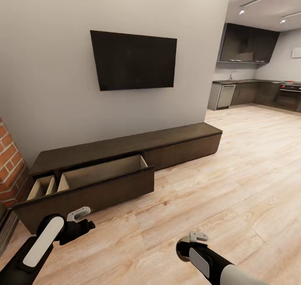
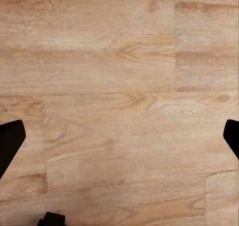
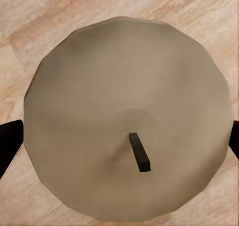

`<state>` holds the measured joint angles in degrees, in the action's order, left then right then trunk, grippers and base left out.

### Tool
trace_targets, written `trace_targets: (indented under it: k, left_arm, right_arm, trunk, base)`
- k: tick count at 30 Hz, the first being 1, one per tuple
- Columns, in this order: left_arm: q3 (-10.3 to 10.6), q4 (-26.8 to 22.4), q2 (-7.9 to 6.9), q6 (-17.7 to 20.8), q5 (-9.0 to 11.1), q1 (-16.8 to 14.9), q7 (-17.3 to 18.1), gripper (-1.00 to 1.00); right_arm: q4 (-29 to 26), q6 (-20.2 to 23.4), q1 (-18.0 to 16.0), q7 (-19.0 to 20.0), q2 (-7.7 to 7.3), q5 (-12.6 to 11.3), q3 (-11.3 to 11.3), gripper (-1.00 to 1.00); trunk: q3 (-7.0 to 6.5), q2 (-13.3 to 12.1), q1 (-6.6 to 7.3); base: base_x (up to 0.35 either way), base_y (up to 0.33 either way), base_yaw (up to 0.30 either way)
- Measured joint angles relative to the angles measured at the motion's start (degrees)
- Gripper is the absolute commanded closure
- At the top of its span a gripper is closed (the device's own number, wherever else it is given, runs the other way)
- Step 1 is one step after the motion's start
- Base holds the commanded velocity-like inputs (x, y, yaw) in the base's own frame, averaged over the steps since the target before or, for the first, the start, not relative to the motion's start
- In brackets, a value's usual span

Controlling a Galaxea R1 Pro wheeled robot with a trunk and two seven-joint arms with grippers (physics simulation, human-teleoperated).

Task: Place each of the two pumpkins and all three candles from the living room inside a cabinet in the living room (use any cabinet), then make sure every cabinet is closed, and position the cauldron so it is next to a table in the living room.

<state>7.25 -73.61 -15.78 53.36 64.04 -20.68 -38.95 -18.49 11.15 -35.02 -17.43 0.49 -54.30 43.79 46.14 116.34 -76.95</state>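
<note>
The cabinet (image 1: pixel 175 145) runs along the wall under the TV. Its wide left drawer (image 1: pixel 100 173) stands pulled out, and the pale wood compartments look empty from here. My right gripper (image 3: pixel 119 141) is shut on a candle (image 3: pixel 99 86), a pale grey stub with a dark wick, its fingers at either side of it. In the head view that gripper (image 1: pixel 184 248) hangs low over the floor, to the right of the drawer. My left gripper (image 1: pixel 83 225) is open just in front of the drawer front. Between its fingers (image 2: pixel 11 139) there is only wood floor.
A dark TV (image 1: pixel 133 60) hangs on the grey wall. A brick column (image 1: pixel 9 168) stands at the cabinet's left end. Wood floor (image 1: pixel 234 184) stretches to the right toward a kitchen (image 1: pixel 255 90) at the back.
</note>
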Motion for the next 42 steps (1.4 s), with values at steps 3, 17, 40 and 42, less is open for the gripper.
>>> trace_targets:
  k: [3, 17, 40, 42]
  left_arm:
    - [0.0, 0.0, 0.0, 0.01, 0.0, 0.0, 0.0, -1.0]
    - [0.03, 0.0, 0.35, 0.0, -0.09, 0.0, 0.0, -1.0]
    - [0.05, -0.01, 0.35, 0.0, -0.09, 0.0, 0.0, -1.0]
    - [0.06, -0.01, 0.35, 0.0, -0.09, 0.0, 0.0, -1.0]
  right_arm:
    - [0.0, 0.0, 0.0, 0.0, 0.0, 0.07, 0.0, 1.0]
    - [-0.01, 0.0, 0.0, 0.0, 0.0, 0.18, -0.01, 1.0]
    - [-0.01, 0.0, 0.01, 0.0, -0.01, 0.25, -0.01, 1.0]
    - [-0.03, -0.04, 0.01, 0.01, 0.0, 0.26, -0.01, 1.0]
  trunk:
    - [0.0, 0.0, 0.0]
    - [0.0, 0.0, 0.0]
    - [0.0, 0.0, -0.02]
    - [0.0, 0.0, -0.01]
  base:
    - [0.173, -0.129, 0.276]
    - [0.182, -0.1, 0.274]
    - [0.066, -0.043, 0.269]
    - [0.119, 0.0, 0.265]
